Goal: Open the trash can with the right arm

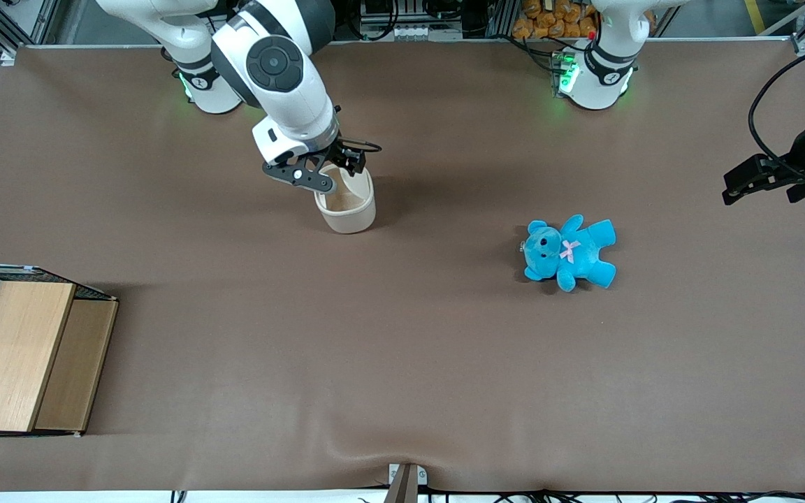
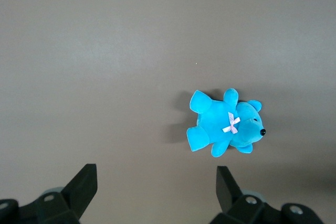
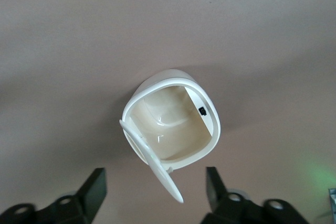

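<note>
A wide brown table point(image 1: 402, 363) fills the front view, seen from above. In the upper left part of that frame, the white right arm point(image 1: 284, 77) reaches down over a small cream-white trash can point(image 1: 346, 202), which stands upright on the table a little left of centre in the upper half. The arm's black gripper point(image 1: 322, 168) hangs directly above the can's rim, its two fingers spread apart and holding nothing.

The right wrist view looks straight down into the trash can point(image 3: 173, 124). Its flip lid point(image 3: 152, 166) is swung up and stands on edge at one side of the opening, so the smooth tan inside is in plain sight. A small dark catch shows on the inner wall. The two dark fingertips point(image 3: 94, 190) sit wide apart, one on each side of the raised lid, neither touching the can.

A bright blue teddy bear point(image 1: 570, 253) with a pink bow lies on its back right of centre in the front view, well apart from the can, toward the parked arm's end of the table. The left wrist view shows the same teddy bear point(image 2: 226, 124) alone on the brown surface.

At the lower left edge of the front view sits a wooden box point(image 1: 25, 356) with wire mesh along one side, nearer to the camera than the can.
</note>
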You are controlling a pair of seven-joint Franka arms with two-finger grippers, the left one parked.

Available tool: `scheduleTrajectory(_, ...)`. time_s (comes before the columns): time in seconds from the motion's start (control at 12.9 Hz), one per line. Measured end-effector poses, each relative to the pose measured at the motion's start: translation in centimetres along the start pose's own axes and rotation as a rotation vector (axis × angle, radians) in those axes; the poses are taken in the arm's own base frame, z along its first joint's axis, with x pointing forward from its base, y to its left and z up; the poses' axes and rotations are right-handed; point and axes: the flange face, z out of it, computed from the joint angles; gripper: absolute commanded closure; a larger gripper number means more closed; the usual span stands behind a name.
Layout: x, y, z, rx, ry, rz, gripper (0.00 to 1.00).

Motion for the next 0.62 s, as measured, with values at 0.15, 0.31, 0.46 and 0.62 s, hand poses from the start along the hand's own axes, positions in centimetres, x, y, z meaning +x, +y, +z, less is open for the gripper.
scheduleTrajectory(0.15,1.4,0.7,-2.8,-0.001,-0.005,0.026,0.00)
scheduleTrajectory(0.31,3.9,2.5,-5.4,0.003,-0.010,0.061,0.00)
scheduleTrajectory(0.46,6.3,4.5,-7.1,0.008,-0.015,0.052,0.00)
scheduleTrajectory(0.62,8.2,6.3,-8.3,0.011,-0.021,0.044,0.00)
